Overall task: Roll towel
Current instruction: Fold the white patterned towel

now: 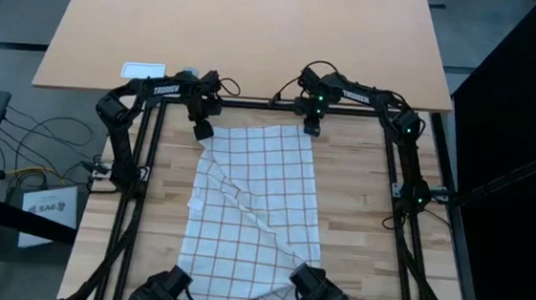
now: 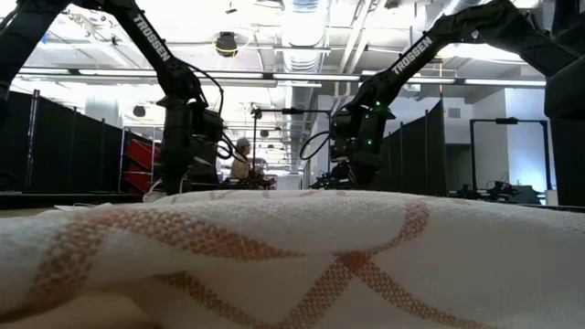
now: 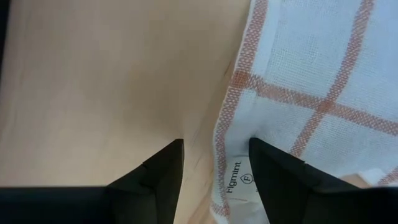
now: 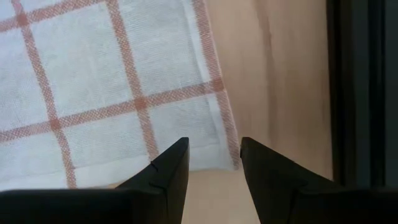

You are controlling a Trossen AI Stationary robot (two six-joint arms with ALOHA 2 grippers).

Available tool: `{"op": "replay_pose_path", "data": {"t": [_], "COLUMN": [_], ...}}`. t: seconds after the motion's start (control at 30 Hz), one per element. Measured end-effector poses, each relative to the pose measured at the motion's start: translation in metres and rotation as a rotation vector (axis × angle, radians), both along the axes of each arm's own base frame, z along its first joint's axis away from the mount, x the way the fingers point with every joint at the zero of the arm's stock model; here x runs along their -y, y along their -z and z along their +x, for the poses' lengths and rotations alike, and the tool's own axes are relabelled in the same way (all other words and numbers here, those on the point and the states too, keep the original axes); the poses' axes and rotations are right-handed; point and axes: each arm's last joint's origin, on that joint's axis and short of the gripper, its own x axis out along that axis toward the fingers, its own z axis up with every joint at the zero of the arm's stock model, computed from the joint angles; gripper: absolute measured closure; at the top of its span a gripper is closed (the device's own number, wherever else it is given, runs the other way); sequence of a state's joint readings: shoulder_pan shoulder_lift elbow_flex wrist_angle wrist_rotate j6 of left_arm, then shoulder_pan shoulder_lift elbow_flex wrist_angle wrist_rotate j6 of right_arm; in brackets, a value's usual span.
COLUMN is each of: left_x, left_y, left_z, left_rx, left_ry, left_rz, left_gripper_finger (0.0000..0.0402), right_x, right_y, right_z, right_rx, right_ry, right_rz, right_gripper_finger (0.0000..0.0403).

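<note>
Towel point(image 2: 302, 256) flat on table point(image 1: 361, 191), both jaws apart.

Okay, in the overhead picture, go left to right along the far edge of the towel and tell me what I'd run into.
Left gripper, open over the towel's far left corner → towel's far edge → right gripper, open over the far right corner.

Towel point(image 1: 258, 216) (rumpled) on wooden table point(image 1: 359, 205)

Woven cloth towel point(image 1: 258, 216) (matt wood tabletop point(image 1: 359, 215))
</note>
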State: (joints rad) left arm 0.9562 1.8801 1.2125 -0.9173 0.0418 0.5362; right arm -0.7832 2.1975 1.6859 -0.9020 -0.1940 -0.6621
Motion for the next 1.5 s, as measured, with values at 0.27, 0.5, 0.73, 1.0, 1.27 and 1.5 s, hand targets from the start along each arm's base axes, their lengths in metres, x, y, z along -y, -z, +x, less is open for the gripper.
{"op": "replay_pose_path", "data": {"t": [0.27, 0.5, 0.73, 1.0, 1.27, 1.5], "left_x": [0.003, 0.005, 0.008, 0.009, 0.008, 0.008], "left_y": [-0.001, -0.014, -0.005, -0.001, 0.0, -0.001], "left_z": [-0.003, -0.015, -0.011, -0.013, -0.012, -0.012], "left_rx": [-0.033, -0.162, -0.056, -0.08, -0.079, -0.079], "left_ry": [0.006, -0.082, -0.107, -0.102, -0.101, -0.1], "left_rz": [-0.035, -0.054, -0.094, -0.067, -0.06, -0.059], "left_gripper_finger": [0.0235, 0.0235, 0.0235, 0.0235, 0.0235, 0.0235], "right_x": [-0.002, -0.001, -0.001, 0.001, 0.003, 0.001], "right_y": [0.004, 0.004, 0.004, 0.004, 0.004, 0.004], "right_z": [-0.001, 0.0, 0.0, -0.002, -0.005, -0.001], "right_rx": [-0.013, -0.005, -0.006, -0.005, -0.008, -0.002], "right_ry": [0.0, 0.006, 0.006, 0.014, 0.02, 0.007], "right_rz": [0.004, -0.009, -0.009, -0.011, -0.007, -0.015], "right_gripper_finger": [0.0269, 0.0269, 0.0269, 0.0269, 0.0269, 0.027]}}
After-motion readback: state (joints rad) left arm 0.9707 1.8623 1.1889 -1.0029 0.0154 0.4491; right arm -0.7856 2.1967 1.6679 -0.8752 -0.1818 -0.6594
